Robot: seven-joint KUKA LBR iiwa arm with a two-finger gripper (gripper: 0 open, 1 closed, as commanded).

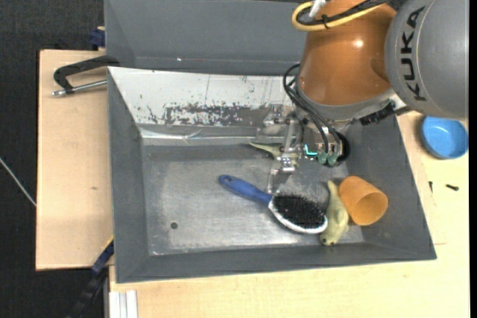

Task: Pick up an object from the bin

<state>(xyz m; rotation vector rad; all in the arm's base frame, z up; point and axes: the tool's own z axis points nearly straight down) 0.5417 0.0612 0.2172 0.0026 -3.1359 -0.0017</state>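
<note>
The only readable lettering is the brand name KUKA, in black capitals running down the grey arm [440, 33]

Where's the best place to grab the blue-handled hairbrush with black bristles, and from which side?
I'd grip the blue-handled hairbrush by its slim handle, from straight above, closing across its width. It lies flat on bare floor, pointing left, away from the orange plastic cup and yellowish banana-shaped thing crowding the wide bristled head.

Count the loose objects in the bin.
4: a blue-handled hairbrush mid-floor, an orange cup at right, a pale yellow piece between them, another at the gripper. The arm may hide more.
</note>
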